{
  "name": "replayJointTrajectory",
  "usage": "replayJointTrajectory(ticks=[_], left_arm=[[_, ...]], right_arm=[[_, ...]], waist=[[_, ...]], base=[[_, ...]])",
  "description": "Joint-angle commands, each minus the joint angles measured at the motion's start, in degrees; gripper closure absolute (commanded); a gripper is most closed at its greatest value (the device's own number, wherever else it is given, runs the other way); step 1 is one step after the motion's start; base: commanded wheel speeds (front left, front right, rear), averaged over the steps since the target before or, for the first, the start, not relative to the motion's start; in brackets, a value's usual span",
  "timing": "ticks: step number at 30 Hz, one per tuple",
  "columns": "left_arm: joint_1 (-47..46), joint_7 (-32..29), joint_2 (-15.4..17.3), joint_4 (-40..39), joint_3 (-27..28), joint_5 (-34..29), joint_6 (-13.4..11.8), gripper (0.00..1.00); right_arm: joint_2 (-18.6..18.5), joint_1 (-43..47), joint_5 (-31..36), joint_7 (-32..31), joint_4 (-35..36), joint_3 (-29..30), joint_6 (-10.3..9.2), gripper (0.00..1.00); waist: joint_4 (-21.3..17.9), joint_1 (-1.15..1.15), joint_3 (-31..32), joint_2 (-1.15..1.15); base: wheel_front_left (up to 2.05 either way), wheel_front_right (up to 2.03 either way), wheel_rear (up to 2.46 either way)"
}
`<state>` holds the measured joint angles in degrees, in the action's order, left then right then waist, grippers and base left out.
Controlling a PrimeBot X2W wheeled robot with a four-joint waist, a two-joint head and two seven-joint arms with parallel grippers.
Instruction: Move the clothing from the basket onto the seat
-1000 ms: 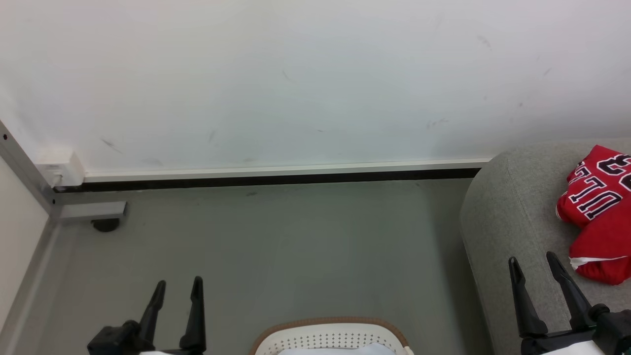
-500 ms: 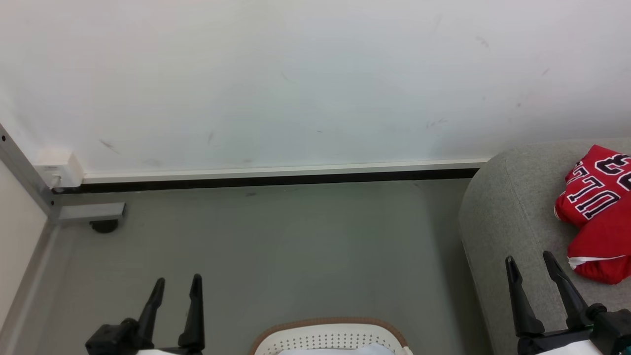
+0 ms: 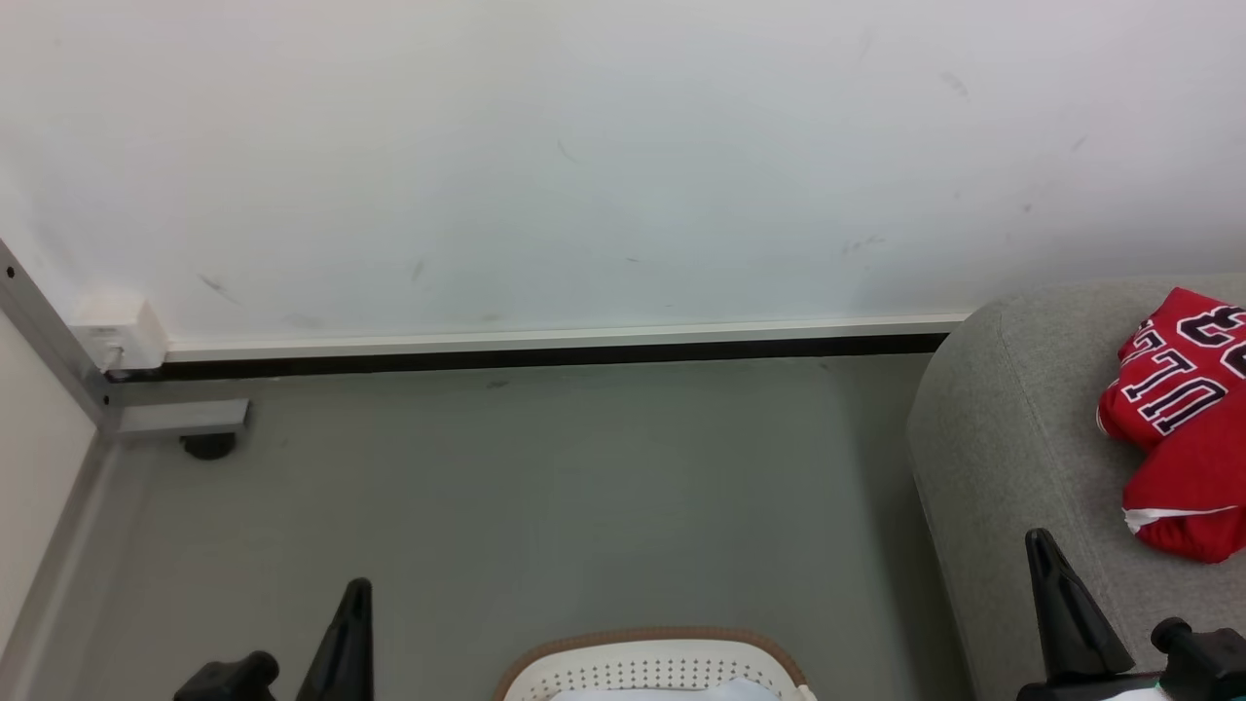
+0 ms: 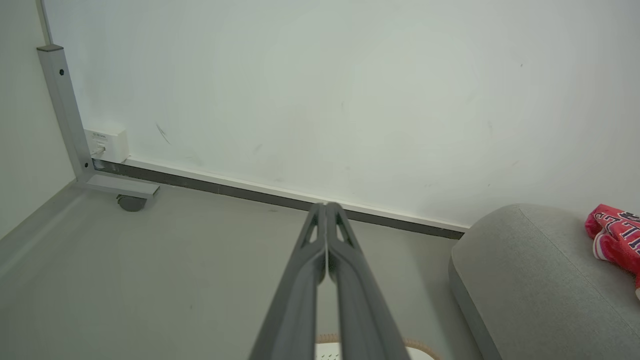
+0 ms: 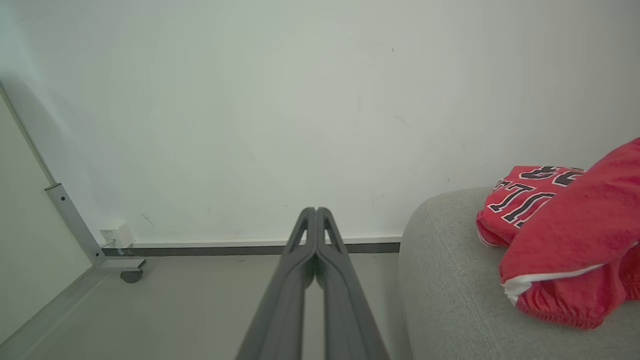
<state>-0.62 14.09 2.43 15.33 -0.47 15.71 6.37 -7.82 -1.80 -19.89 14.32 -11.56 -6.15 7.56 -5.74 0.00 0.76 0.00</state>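
Left gripper point(image 3: 352, 628): I am holding its two fingers pressed together on nothing, pointing out over the floor point(image 3: 545, 506) toward the wall point(image 3: 584, 146). Going into fabric like this, I would be poking it down instead of pinching it.
Right gripper point(image 3: 1044, 545): I am keeping this one closed and empty too, hovering close by the rounded end of the sofa point(image 3: 1012, 438). A sideways swing from here is risking a knock against the upholstery.
Basket point(image 3: 633, 672): it is sitting between my two grippers at the bottom edge of the head view, mostly cut off. A pale thing point(image 3: 672, 691) is lying inside; I cannot tell what it is, nor whether any red garment is left under it. Reaching down half blind, I am risking a finger catching the tan rim point(image 3: 652, 632) or a hole in the wall, and light plastic would likely be sliding or tipping.
Clothing point(image 3: 1197, 458): the lettered jersey point(image 3: 1173, 380) and the plainer red garment point(image 3: 1192, 531) are lying bunched and touching on the sofa, near my right gripper. I am judging the task nearly or wholly done.
White edging point(image 3: 1163, 513): it is hanging on the side nearest my right gripper. A careless pass could be snagging it and dragging the pile toward the rounded edge and onto the floor.
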Motion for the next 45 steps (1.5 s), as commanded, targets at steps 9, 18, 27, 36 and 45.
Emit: replayJointTrajectory(ticks=[9,18,27,36,45], left_arm=[[-1.62,-2.81,0.21,-0.96,1.19,11.12,0.20,1.00],[-2.09,-4.97,0.26,-1.19,1.83,19.52,0.32,1.00],[-2.59,-7.03,0.30,-1.27,2.51,27.10,0.44,1.00],[-3.10,-8.91,0.35,-1.30,3.15,33.95,0.57,1.00],[-3.52,-10.65,0.39,-1.32,3.73,40.13,0.66,1.00]], right_arm=[[0.09,-1.36,-10.96,-2.67,0.33,1.77,-0.01,1.00],[0.54,-1.85,-19.04,-4.81,0.00,2.95,-0.02,1.00],[0.98,-2.30,-26.26,-6.77,-0.29,4.07,-0.03,1.00],[1.38,-2.60,-32.82,-8.57,-0.54,5.10,-0.04,1.00],[1.76,-2.95,-38.69,-10.26,-0.81,6.09,-0.05,1.00]], waist=[[0.47,0.00,-0.08,0.00],[0.89,0.00,-0.15,0.00],[1.31,0.00,-0.21,0.00],[1.73,0.00,-0.28,0.00],[2.15,0.00,-0.35,0.00]], base=[[0.00,0.00,0.00],[0.00,0.00,0.00],[0.00,0.00,0.00],[0.00,0.00,0.00],[0.00,0.00,0.00]])
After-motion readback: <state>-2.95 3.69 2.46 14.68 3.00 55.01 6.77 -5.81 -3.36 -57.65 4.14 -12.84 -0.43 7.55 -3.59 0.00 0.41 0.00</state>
